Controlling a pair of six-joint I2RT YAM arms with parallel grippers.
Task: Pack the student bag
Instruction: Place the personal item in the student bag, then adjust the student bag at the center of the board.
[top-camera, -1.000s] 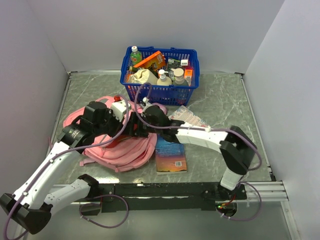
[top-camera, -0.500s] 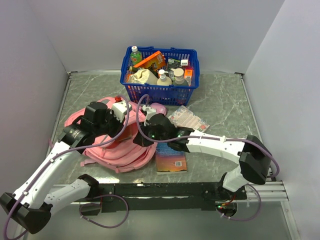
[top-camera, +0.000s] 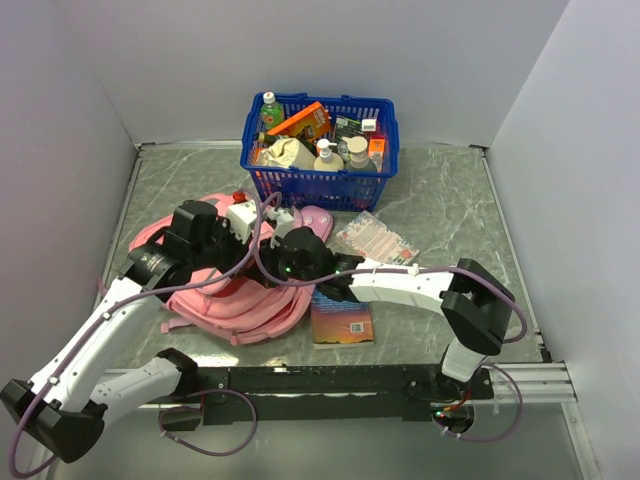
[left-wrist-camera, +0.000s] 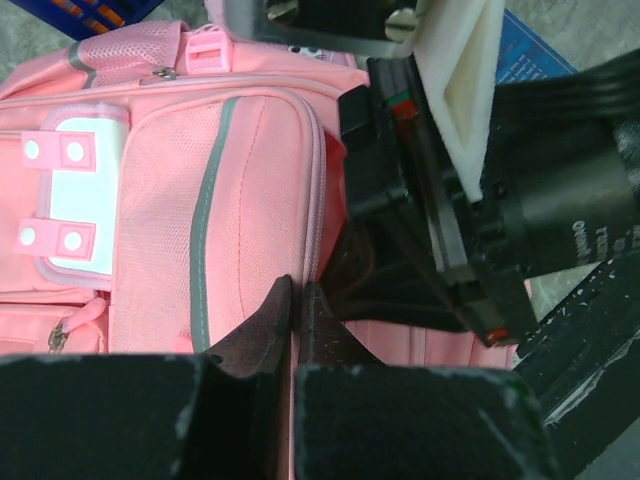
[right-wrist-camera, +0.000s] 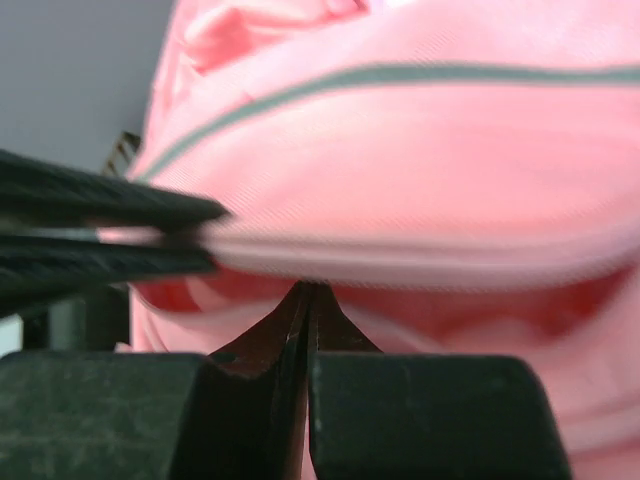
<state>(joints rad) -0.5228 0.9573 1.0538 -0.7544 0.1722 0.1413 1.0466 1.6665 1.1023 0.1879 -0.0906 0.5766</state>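
The student bag (top-camera: 232, 300), soft pink with grey zip trim, lies flat at the table's left-centre. My left gripper (top-camera: 256, 258) is shut on the zip edge of its upper flap (left-wrist-camera: 312, 200) and holds that edge up. Straight opposite, my right gripper (top-camera: 274, 270) is at the mouth of the bag. Its fingertips (right-wrist-camera: 318, 300) are pressed together just under the lifted flap (right-wrist-camera: 420, 150), apparently pinching the lower lip of the opening. The left fingers (right-wrist-camera: 110, 235) show as dark bars on the flap edge. The right wrist (left-wrist-camera: 450, 200) fills the right side of the left wrist view.
A blue basket (top-camera: 318, 188) full of bottles and packets stands behind the bag. A small pink pencil case (top-camera: 316, 215) lies between them. A book (top-camera: 342, 318) and a patterned packet (top-camera: 376, 238) lie right of the bag, under the right arm. Grey walls close three sides.
My right gripper went from open to shut and stayed about in place at the bag's opening. The left gripper kept its hold on the flap edge, hardly moving.
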